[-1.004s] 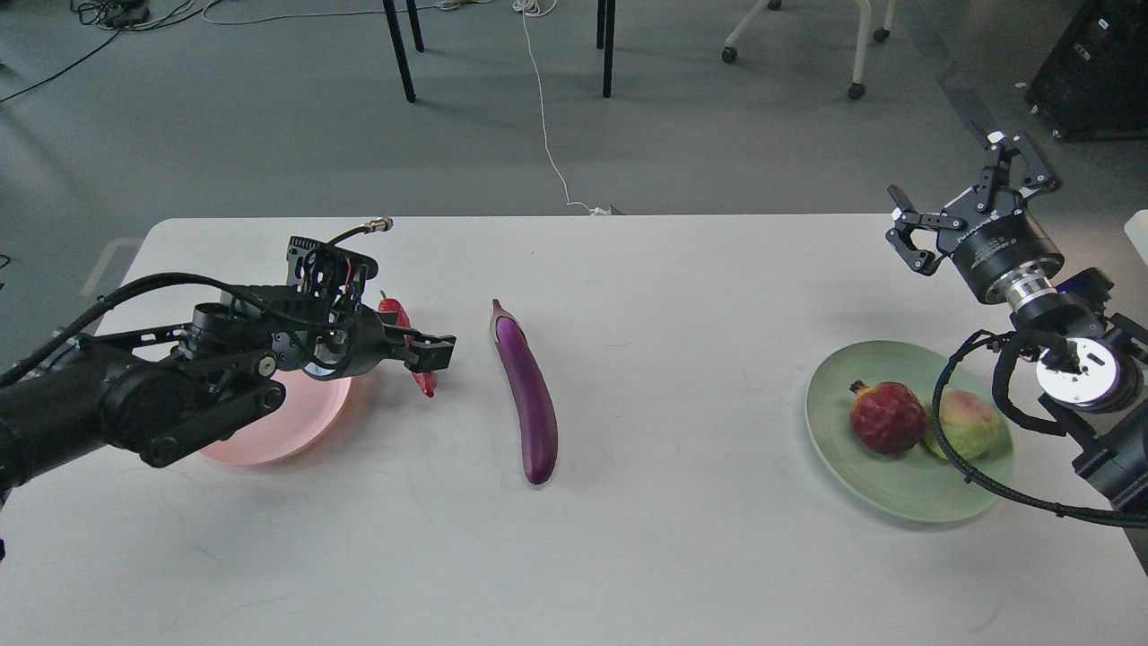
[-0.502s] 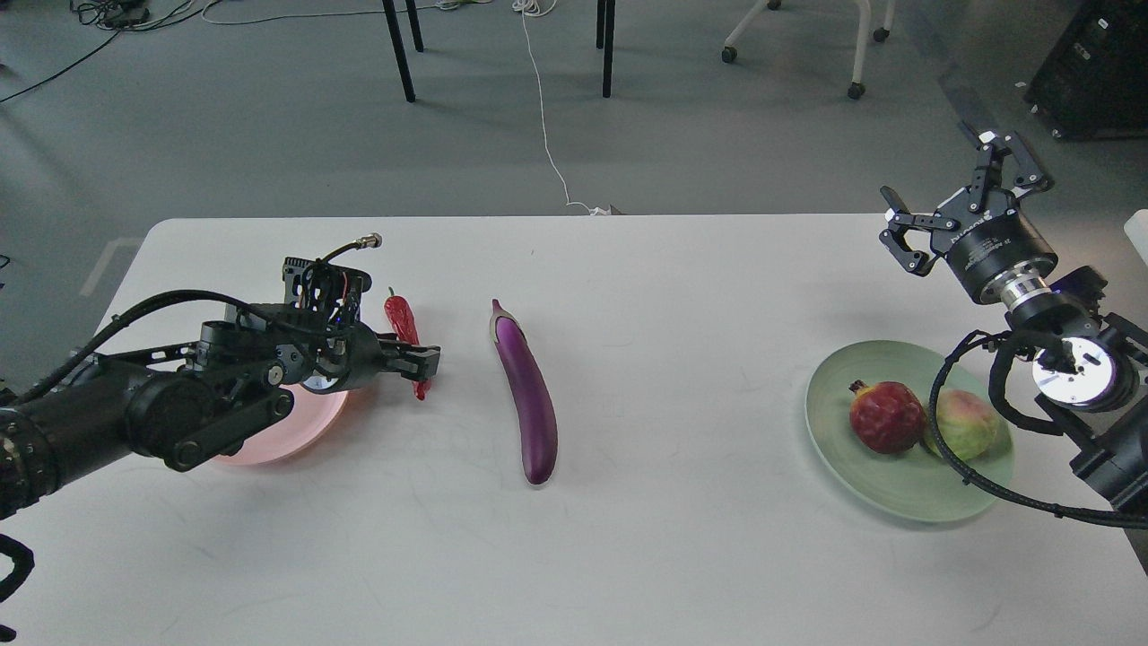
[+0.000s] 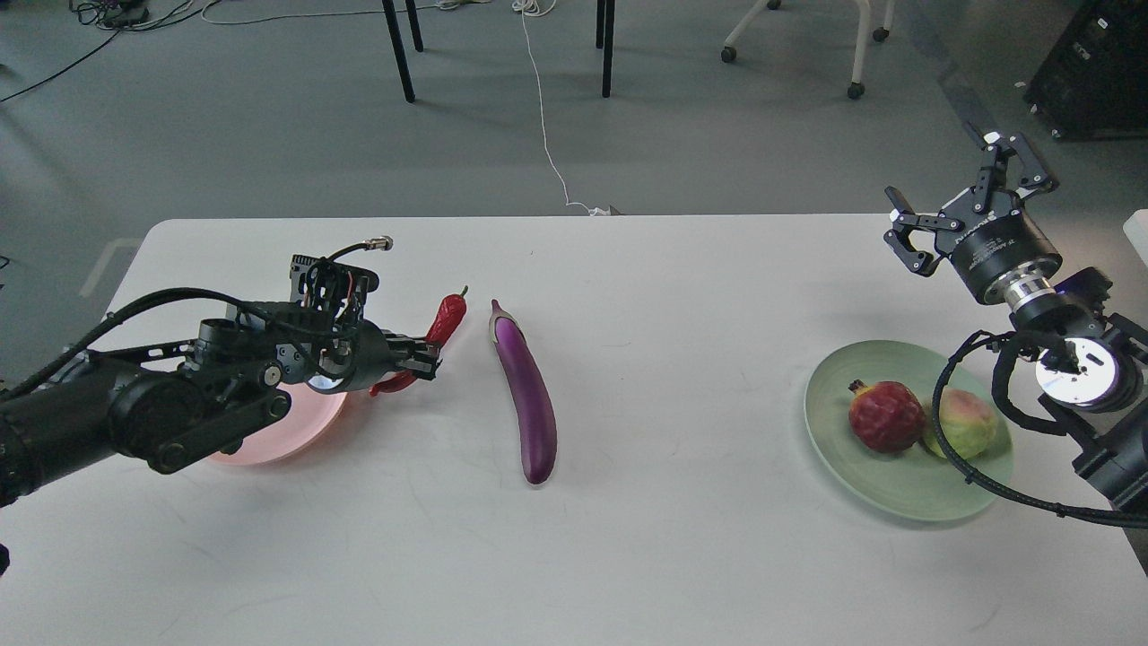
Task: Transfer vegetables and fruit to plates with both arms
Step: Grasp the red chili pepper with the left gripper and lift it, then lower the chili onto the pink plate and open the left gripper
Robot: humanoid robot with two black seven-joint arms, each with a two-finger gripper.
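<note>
My left gripper is shut on the lower part of the red chili pepper, which slants up to the right with its green stem on top, just right of the pink plate. The purple eggplant lies lengthwise on the table, close to the right of the chili. The pale green plate at the right holds the dark red pomegranate and the pale-green fruit side by side. My right gripper is open and empty, raised behind that plate.
The white table ends in a far edge behind and a right edge by my right arm. My left arm covers much of the pink plate. A black cable loops over the green plate's right side. Chair legs and cords are on the floor behind.
The chili has swung from leaning stem-left to slanting stem-right, held in my left gripper, closer to the eggplant. My right gripper has barely shifted.
</note>
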